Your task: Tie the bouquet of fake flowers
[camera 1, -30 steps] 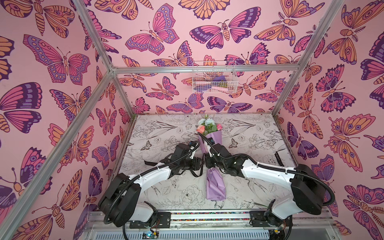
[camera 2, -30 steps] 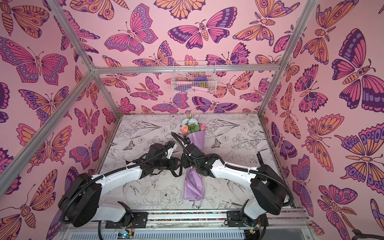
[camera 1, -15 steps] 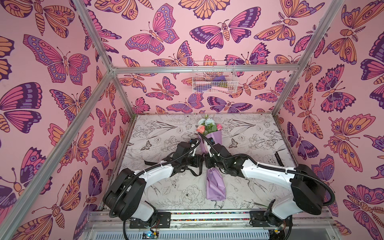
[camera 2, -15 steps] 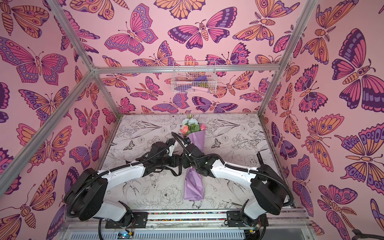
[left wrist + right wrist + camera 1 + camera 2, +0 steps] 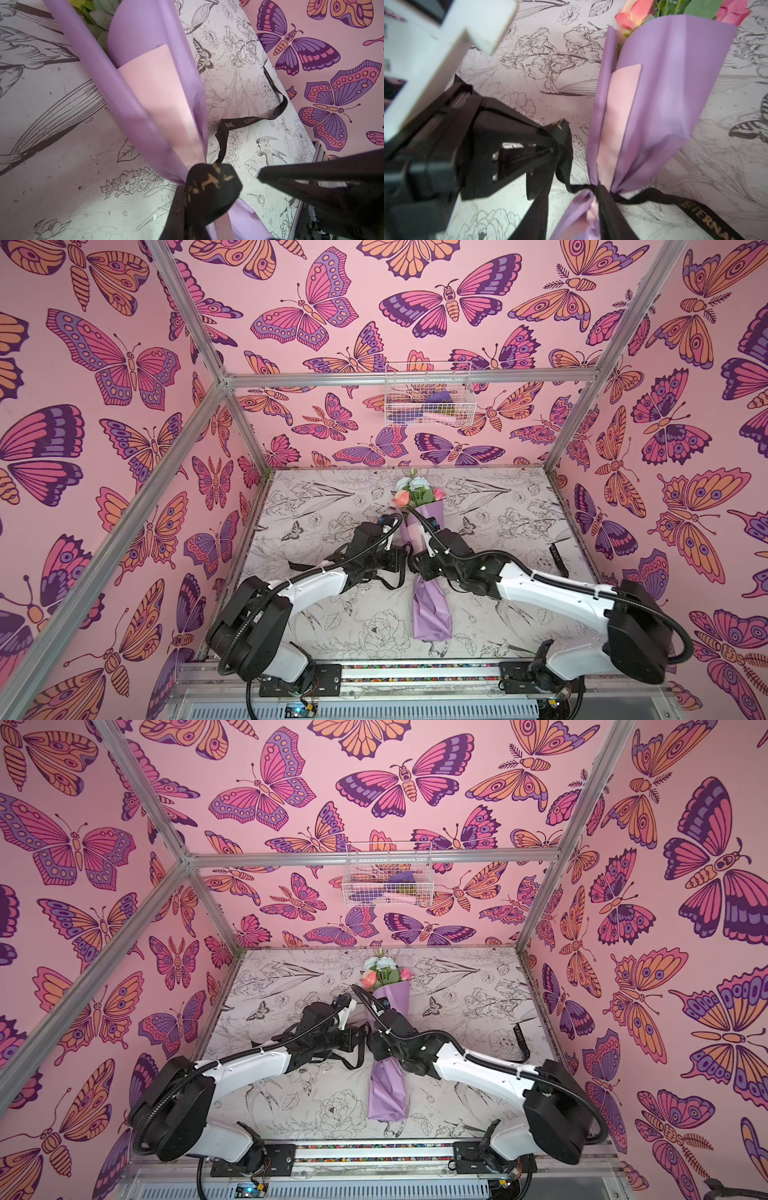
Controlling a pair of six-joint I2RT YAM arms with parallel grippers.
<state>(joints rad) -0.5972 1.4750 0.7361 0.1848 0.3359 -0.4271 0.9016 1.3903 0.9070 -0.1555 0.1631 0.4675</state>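
Note:
The bouquet of fake flowers [image 5: 430,601] [image 5: 386,1090] lies along the middle of the table, with its coral and pale blooms [image 5: 415,493] at the far end. Lilac-and-pink paper [image 5: 664,93] wraps it. A black lettered ribbon [image 5: 249,120] [image 5: 695,209] is pulled around its pinched waist. My left gripper [image 5: 405,562] [image 5: 557,143] sits just left of that waist, shut on a ribbon end [image 5: 209,182]. My right gripper [image 5: 414,567] [image 5: 573,207] hangs over the waist, open, its fingers apart above the gathered paper.
The ribbon's other tail [image 5: 555,556] trails toward the right wall. A white wire basket [image 5: 428,398] [image 5: 388,878] hangs on the back wall. Aluminium posts frame the table [image 5: 332,510], which is printed with line-drawn flowers.
My left gripper has stayed by the bouquet's waist and shut on the ribbon. My right gripper, shut before, now has its jaws apart. The bouquet has stayed put.

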